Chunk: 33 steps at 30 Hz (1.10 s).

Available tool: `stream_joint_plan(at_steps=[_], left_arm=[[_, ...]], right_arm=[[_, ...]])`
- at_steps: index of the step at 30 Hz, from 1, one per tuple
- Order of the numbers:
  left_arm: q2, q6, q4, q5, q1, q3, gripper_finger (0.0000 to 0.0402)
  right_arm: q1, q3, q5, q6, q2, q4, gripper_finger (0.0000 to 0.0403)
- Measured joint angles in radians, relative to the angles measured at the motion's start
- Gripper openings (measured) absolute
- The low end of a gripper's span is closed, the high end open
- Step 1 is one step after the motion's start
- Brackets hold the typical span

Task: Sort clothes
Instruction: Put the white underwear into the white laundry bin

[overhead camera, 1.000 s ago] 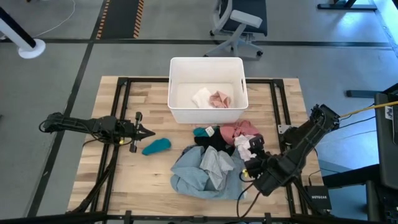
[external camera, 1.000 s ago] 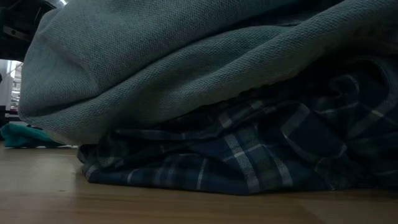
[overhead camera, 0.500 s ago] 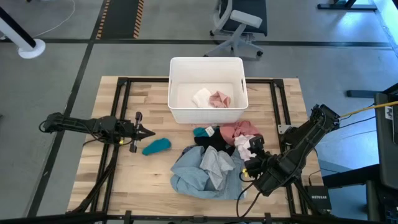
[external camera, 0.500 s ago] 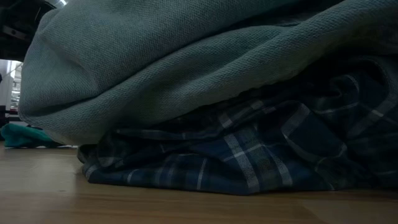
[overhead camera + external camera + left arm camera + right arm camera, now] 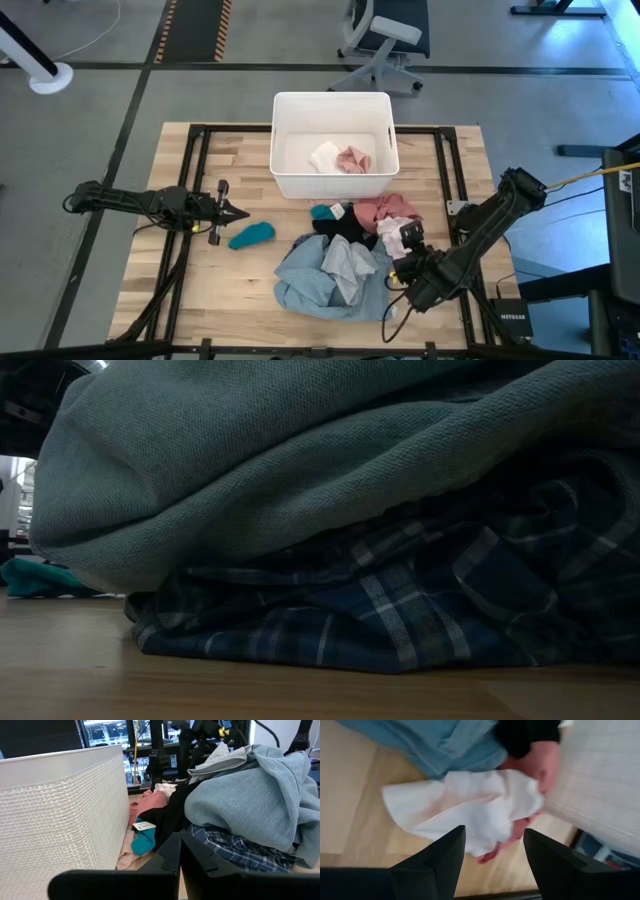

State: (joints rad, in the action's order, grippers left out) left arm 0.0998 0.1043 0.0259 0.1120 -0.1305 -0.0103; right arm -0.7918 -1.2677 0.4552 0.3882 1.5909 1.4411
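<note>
Leftmost, my left tool (image 5: 232, 212) hovers over the worktop (image 5: 180, 270) with its fingers closed on nothing, just beside a lone teal piece (image 5: 251, 235). At centre sits the white bin (image 5: 332, 104), holding a white piece (image 5: 324, 156) and a pink piece (image 5: 354, 159). In front of it lies the pile: a grey-blue shirt (image 5: 330, 272) over a plaid shirt (image 5: 380, 610), with black (image 5: 345, 227), teal (image 5: 325, 212) and pink (image 5: 385, 210) garments between the shirt and the bin. On the right, my right tool (image 5: 405, 262) is at the pile's right edge, its fingers spread open above a white cloth (image 5: 465, 810) that lies on the worktop against the pink garment, not gripped.
</note>
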Motion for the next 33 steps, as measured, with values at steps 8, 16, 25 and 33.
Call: stream_joint_plan(at_steps=[8, 16, 25, 33], left_arm=[[0.000, 0.000, 0.000, 0.000, 0.000, 0.000, 0.0001], [0.000, 0.000, 0.000, 0.000, 0.000, 0.000, 0.0001], [0.000, 0.000, 0.000, 0.000, 0.000, 0.000, 0.0001], [0.000, 0.000, 0.000, 0.000, 0.000, 0.000, 0.0001]], right_arm=[[0.000, 0.090, -0.104, -0.003, 0.000, -0.137, 0.0221], [0.000, 0.216, -0.038, 0.034, 0.000, -0.268, 0.0221], [-0.001, 0.414, 0.126, 0.316, 0.000, -0.371, 0.0221], [0.000, 0.512, 0.138, 0.340, 0.000, -0.617, 0.0221]])
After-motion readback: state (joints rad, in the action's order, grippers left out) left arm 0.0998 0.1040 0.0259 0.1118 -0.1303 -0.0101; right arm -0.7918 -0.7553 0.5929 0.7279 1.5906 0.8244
